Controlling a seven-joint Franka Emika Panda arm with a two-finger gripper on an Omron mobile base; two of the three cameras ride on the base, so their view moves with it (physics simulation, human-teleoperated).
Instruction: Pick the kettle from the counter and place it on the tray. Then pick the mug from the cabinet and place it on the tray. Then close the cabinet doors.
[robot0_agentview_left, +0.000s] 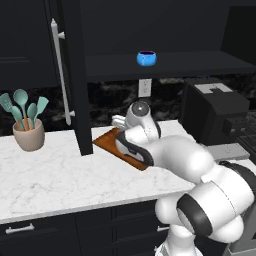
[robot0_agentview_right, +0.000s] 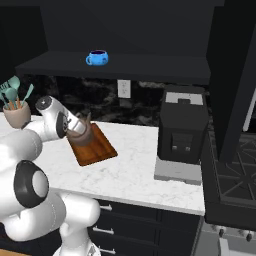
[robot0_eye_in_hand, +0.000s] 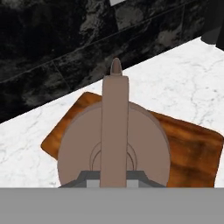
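The brown-grey kettle (robot0_eye_in_hand: 144, 144) hangs over the reddish-brown tray (robot0_eye_in_hand: 192, 148), spout pointing at the dark backsplash. My gripper (robot0_eye_in_hand: 114, 177) is shut on the kettle's arched top handle (robot0_eye_in_hand: 114, 118). In the right base view the kettle (robot0_agentview_right: 81, 135) sits low over the far-left part of the tray (robot0_agentview_right: 100, 150); I cannot tell whether it touches the board. The blue mug (robot0_agentview_left: 146, 58) (robot0_agentview_right: 97, 58) stands on the shelf of the open cabinet (robot0_agentview_right: 150, 67). The left cabinet door (robot0_agentview_left: 75, 75) stands swung open above the counter (robot0_agentview_left: 50, 175).
A beige pot of teal utensils (robot0_agentview_left: 28, 132) stands at the counter's left. A black coffee machine (robot0_agentview_right: 182, 130) sits right of the tray. The right cabinet door (robot0_agentview_right: 235, 75) hangs open above a stove (robot0_agentview_right: 235, 175). A wall outlet (robot0_agentview_right: 124, 89) is behind the tray.
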